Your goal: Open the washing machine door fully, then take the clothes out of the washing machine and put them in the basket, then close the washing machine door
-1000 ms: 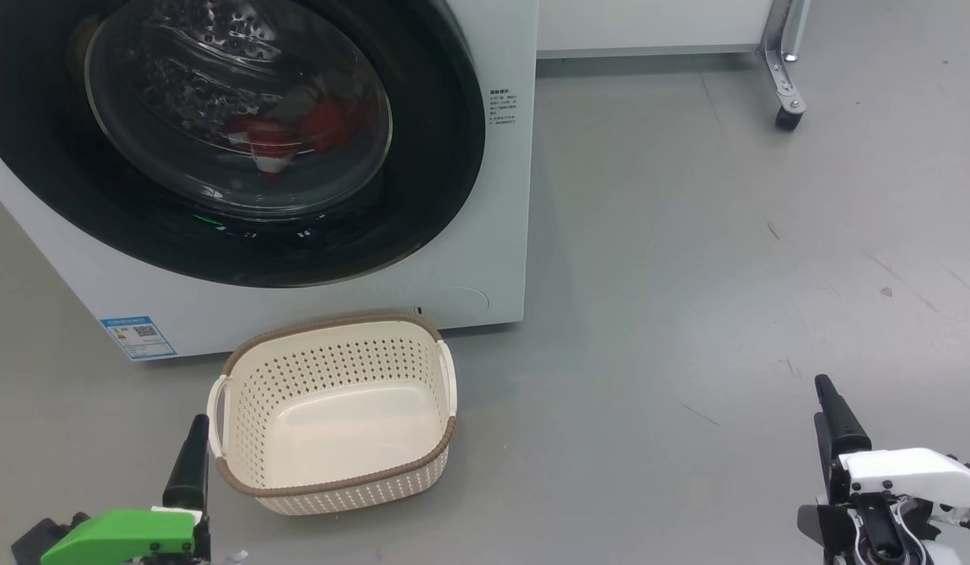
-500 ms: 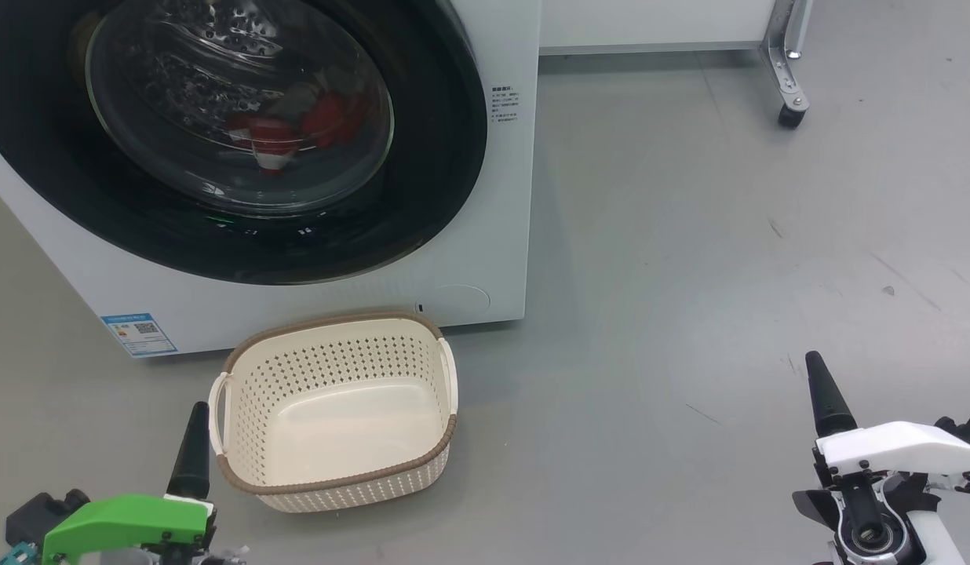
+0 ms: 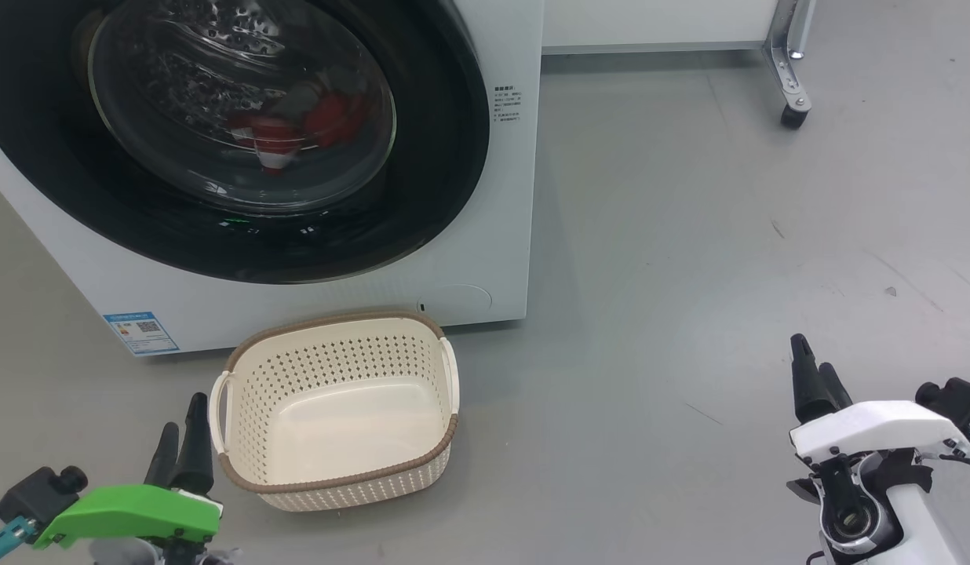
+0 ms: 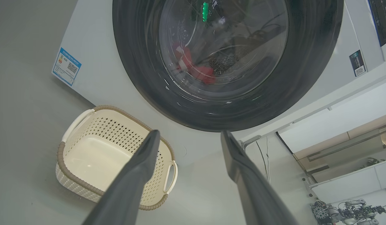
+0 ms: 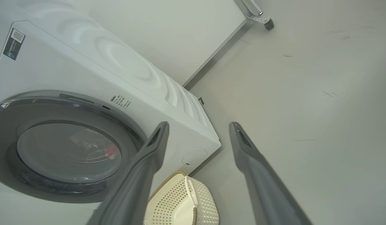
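Red fabric with a white band, the clothes [image 3: 297, 133], lies low in the steel drum, seen through the clear glass of the washing machine door [image 3: 202, 180]. That door sits shut, its glossy black rim flat against the front of the white washing machine [image 3: 501, 220], which stands on the grey floor [image 3: 689, 235] with a small blue label [image 3: 140, 333] at its lower left corner. Just in front of the machine, below the door, the cream basket [image 3: 359, 494] rests on the floor with its perforated walls upright, its brown rim on top and nothing inside. The left pincer [image 3: 183, 416], under a green cover, hangs just beside the basket's left handle; whether it touches the handle cannot be told. In its wrist view the two dark fingers stand spread apart with nothing between them, aimed toward the door's lower rim. The right pincer [image 3: 813, 355], on a white housing, is well apart from the basket over bare floor at the right, its fingers likewise spread wide and empty. A metal leg with a caster [image 3: 791, 118] stands beyond the machine.
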You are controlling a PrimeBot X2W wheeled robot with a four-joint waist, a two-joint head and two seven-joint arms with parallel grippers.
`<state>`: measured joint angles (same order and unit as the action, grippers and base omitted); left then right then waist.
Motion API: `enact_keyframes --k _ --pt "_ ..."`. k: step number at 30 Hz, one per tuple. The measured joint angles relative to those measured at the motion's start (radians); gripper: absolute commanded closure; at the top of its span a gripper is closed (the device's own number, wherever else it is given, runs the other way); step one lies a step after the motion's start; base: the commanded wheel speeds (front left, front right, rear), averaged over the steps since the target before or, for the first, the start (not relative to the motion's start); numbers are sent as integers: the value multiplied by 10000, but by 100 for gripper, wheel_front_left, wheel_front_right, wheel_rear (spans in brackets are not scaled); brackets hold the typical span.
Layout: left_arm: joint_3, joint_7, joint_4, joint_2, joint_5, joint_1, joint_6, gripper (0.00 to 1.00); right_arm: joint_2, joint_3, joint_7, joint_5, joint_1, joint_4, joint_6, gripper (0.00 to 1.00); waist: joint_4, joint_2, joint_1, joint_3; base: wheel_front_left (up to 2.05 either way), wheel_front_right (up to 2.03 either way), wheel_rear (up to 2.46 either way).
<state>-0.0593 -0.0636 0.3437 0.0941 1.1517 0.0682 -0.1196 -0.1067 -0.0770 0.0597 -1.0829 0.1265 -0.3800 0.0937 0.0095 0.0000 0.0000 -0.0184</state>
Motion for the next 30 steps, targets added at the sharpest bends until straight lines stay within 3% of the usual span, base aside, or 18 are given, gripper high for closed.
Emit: enact_keyframes --k 16,30 --pt "-272 -552 -136 125 -3064 148 -2 0 -217 -800 577 2408 496 -318 -349 0 -16 0 0 -29 0 0 0" --pt "-374 -1055 -153 84 -5252 198 -2 0 -364 -1319 1053 4215 957 -639 -449 0 -31 0 0 -43 0 0 0"
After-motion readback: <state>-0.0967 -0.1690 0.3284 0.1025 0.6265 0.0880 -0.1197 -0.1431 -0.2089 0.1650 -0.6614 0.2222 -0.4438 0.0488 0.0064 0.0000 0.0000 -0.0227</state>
